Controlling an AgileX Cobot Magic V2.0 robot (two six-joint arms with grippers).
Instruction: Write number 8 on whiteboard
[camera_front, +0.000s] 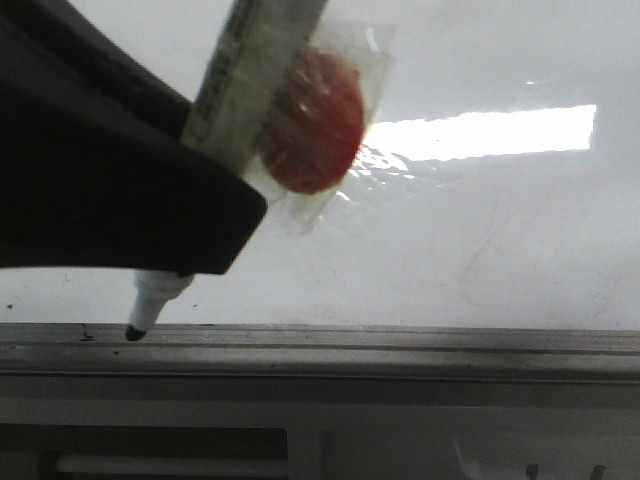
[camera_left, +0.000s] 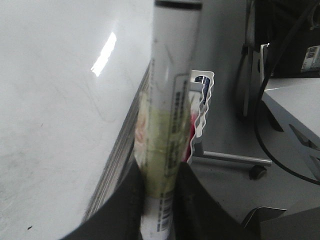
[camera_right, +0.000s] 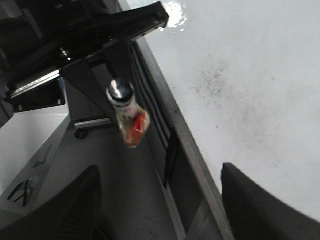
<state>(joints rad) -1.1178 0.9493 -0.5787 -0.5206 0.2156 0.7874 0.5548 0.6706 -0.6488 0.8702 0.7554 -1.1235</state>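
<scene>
The whiteboard is glossy white with a bright glare bar and faint smears. My left gripper is shut on a white marker wrapped in clear tape with a red tag. The marker's black tip points down at the board's near edge, right by the rail; contact cannot be told. In the left wrist view the marker stands between the black fingers of the left gripper. My right gripper is open and empty, beside the board's edge. The number 8 is out of view.
A grey metal rail runs along the whiteboard's near edge. A patch of black specks marks the board. Beside the board are a grey floor, a stand leg with a caster and dark cables.
</scene>
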